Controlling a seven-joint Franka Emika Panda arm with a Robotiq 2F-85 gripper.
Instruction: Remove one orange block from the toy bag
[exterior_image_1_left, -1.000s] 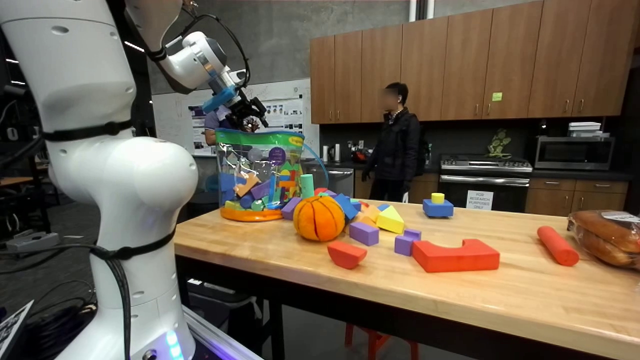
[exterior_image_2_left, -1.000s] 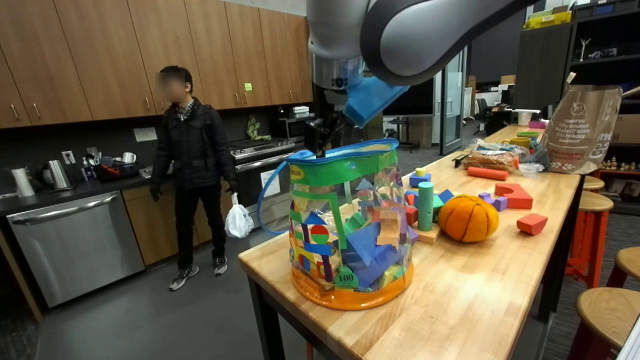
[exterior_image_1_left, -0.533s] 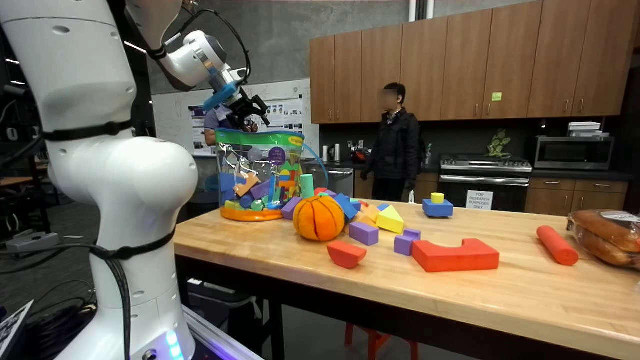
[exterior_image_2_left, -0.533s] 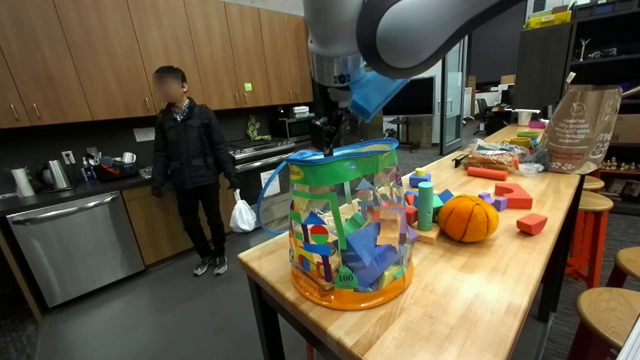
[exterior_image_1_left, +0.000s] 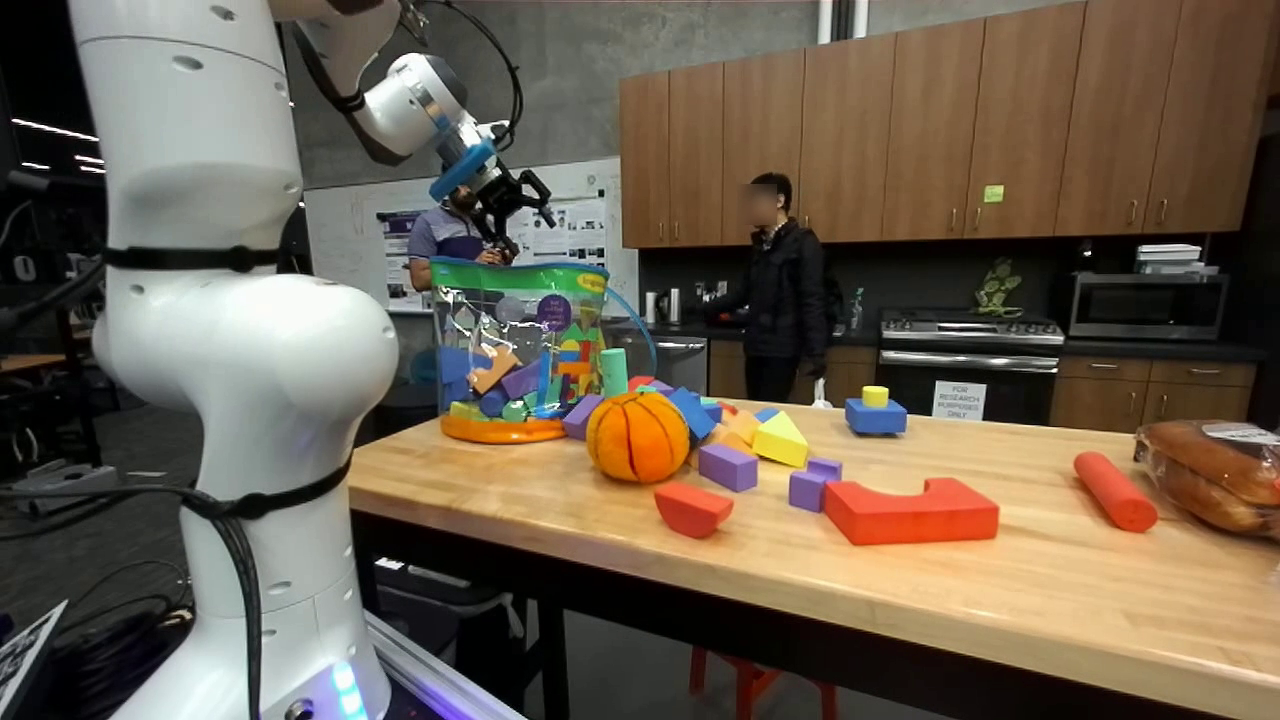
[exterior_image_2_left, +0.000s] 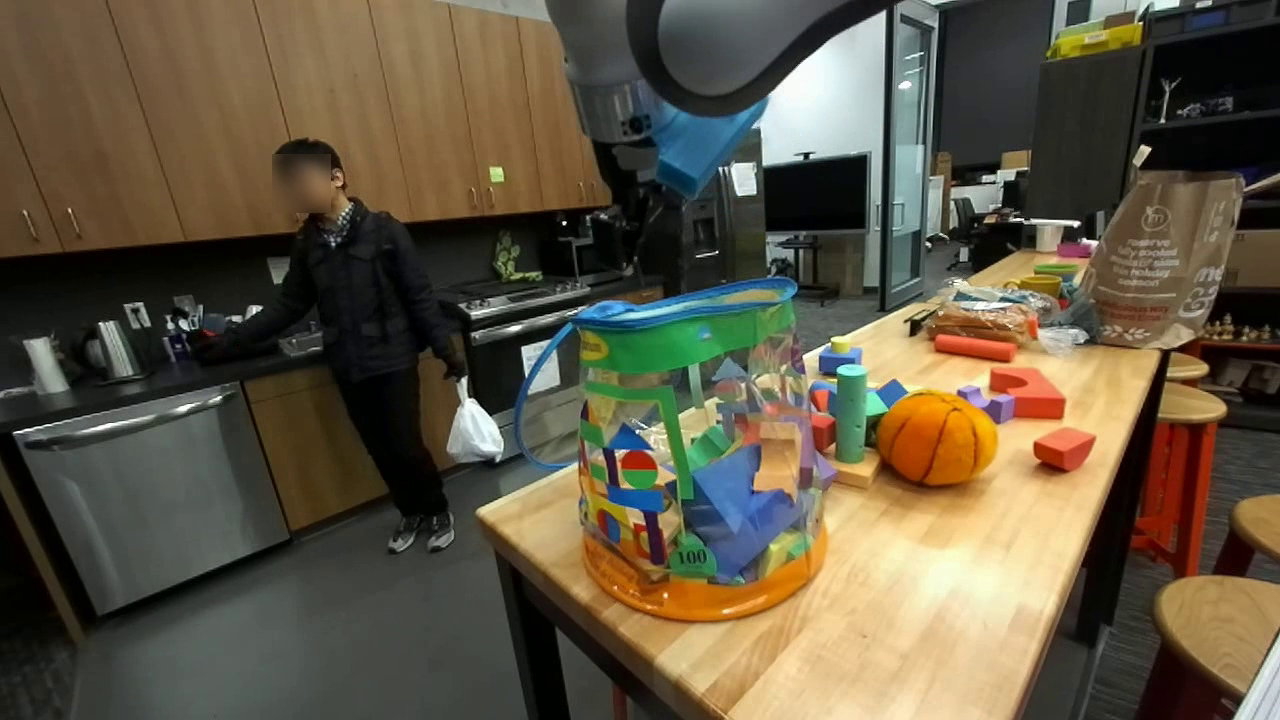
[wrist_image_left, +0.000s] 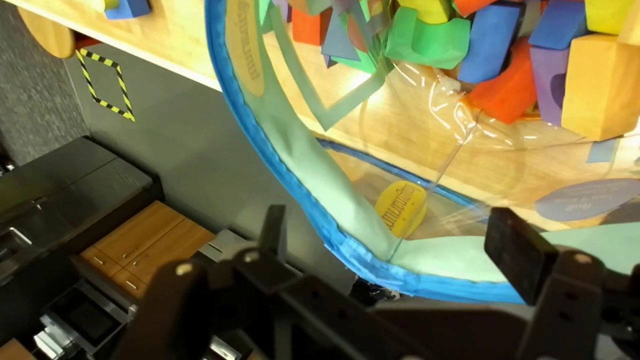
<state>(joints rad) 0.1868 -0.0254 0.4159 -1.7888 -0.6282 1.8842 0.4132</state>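
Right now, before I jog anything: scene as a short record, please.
tool: open, holding nothing, above the toy bag
toy bag: upright on the wooden table, top open
target: orange-red block, in the bag, beside a blue block and a purple block
outside bag: orange ball, red arch block, upright teal cylinder
people: man in black jacket holding a white plastic bag
status: target not yet grasped

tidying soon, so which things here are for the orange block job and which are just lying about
For the job: toy bag, orange block inside it, gripper

Just lying about: ball, red arch, red cylinder, bread, paper bag
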